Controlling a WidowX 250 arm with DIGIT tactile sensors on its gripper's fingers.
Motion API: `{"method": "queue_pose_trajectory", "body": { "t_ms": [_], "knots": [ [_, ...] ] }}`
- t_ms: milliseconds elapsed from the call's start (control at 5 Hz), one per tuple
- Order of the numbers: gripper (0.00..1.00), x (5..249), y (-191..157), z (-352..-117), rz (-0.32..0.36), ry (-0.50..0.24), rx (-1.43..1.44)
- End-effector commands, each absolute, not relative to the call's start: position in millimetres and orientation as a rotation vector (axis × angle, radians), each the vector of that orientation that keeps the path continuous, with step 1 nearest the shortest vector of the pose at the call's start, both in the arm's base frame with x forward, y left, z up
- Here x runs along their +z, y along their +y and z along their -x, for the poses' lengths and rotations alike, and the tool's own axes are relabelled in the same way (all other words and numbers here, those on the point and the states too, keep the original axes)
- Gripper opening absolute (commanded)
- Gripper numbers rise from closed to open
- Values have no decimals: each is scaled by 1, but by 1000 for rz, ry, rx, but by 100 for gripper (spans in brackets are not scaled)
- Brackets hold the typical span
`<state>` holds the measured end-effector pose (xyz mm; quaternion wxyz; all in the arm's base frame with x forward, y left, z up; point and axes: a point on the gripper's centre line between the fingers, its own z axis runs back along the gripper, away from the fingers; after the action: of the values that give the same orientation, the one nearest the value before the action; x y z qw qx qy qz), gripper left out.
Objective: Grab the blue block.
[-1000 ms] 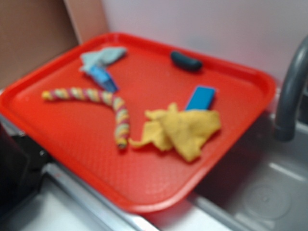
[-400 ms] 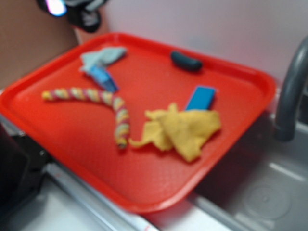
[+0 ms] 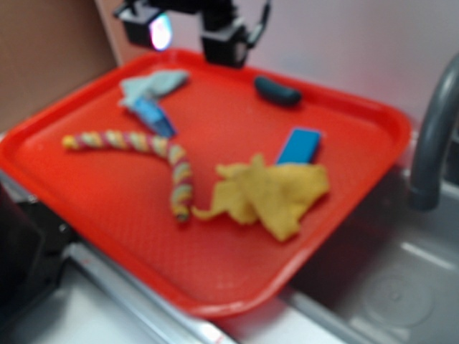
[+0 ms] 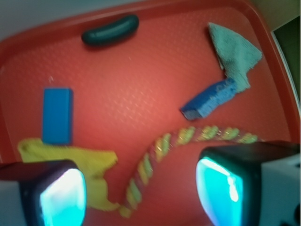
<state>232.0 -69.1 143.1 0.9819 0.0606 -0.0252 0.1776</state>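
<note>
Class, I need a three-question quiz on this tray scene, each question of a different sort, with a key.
1. True or false: the gripper holds the blue block.
2. Which thing touches the blue block's near end? A) yellow cloth B) striped rope C) dark teal piece
3. Fill in: everything lies on a red ____.

Key: 1 false, since it hovers open above the back rim; 2 A; 3 tray.

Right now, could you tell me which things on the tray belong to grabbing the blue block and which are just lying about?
Job:
blue block
gripper, jaws apart

Lying about:
yellow cloth
striped rope
blue sponge wedge
grey cloth
dark teal piece
</note>
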Motion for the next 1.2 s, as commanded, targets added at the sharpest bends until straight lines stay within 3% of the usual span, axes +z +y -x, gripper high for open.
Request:
{"method": "queue_pose_trajectory", "body": {
  "t_ms": [0,200,400,600,1000],
  "knots": [
    [100,157,-65,-240,-100,-94,364],
    [100,124,-80,-262,-24,-216,377],
    [100,105,-97,-277,9,-249,375],
    [100,80,-115,-287,97,-248,345],
    [100,42,-116,-297,134,-165,336]
  ]
}}
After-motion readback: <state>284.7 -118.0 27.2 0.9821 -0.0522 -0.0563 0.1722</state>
